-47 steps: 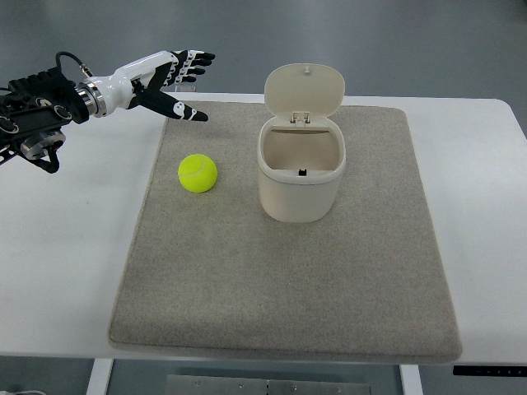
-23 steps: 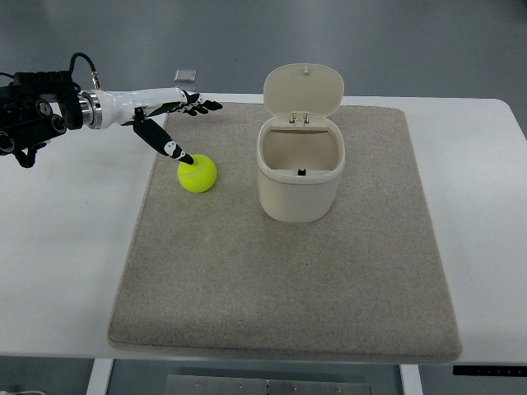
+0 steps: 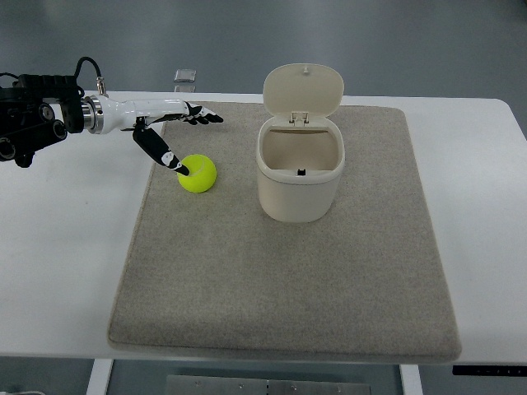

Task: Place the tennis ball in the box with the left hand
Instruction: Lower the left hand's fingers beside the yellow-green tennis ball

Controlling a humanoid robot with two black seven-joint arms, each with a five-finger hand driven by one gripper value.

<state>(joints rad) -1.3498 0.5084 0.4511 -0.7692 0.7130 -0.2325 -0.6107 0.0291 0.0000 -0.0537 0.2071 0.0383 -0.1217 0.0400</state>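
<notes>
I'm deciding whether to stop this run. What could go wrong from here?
The left hand is open, with only its thumb tip at the ball; a push might roll the ball off across the mat. The box stands close to the right, lid up, so a swinging hand may knock it.

White table [image 3: 74,247] under grey mat [image 3: 280,280]

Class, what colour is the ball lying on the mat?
Bright yellow-green; the tennis ball shows clearly in the top view.
</notes>
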